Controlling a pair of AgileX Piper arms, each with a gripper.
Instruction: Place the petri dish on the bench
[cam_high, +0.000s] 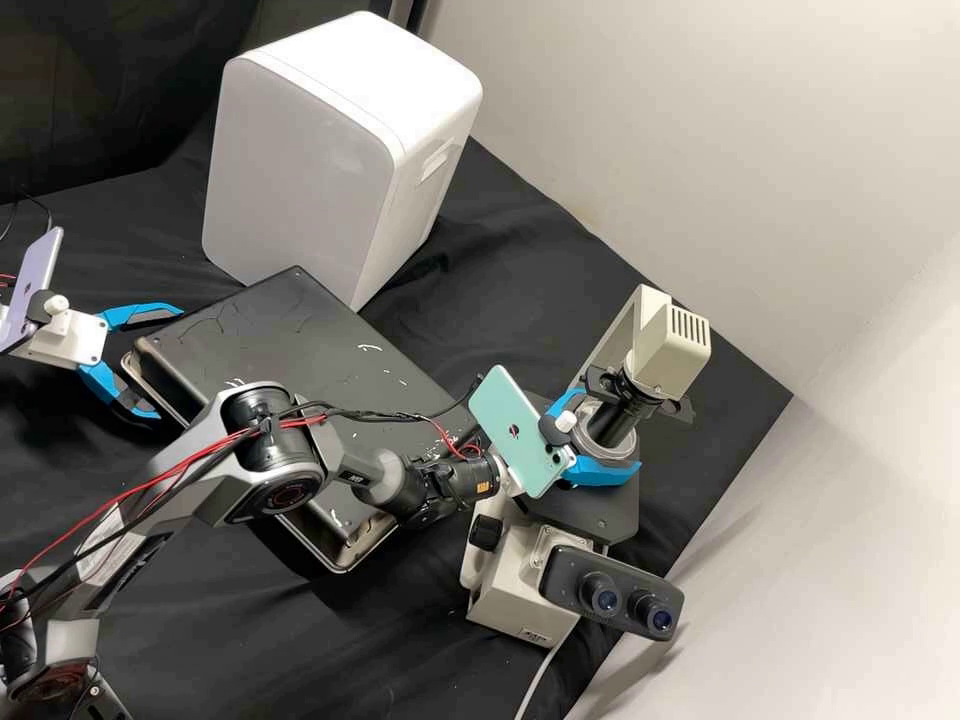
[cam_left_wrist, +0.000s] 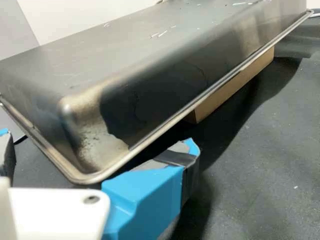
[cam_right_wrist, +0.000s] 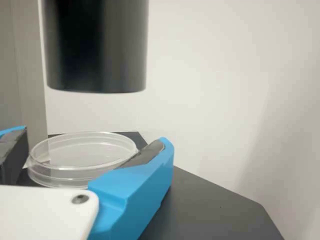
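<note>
Petri dish (cam_right_wrist: 80, 155) on microscope stage (cam_right_wrist: 215, 200), right gripper (cam_high: 598, 440) around it.
You cannot tell whether it grips; your left gripper (cam_high: 135, 355) gapes wide, empty, beside the tray (cam_high: 300, 340).

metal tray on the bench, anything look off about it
Yes. The tray lies upside down, propped on a tan block, so its rim looks raised off the bench. Its upturned base is scratched, and the side near the corner carries dark smudges.
</note>
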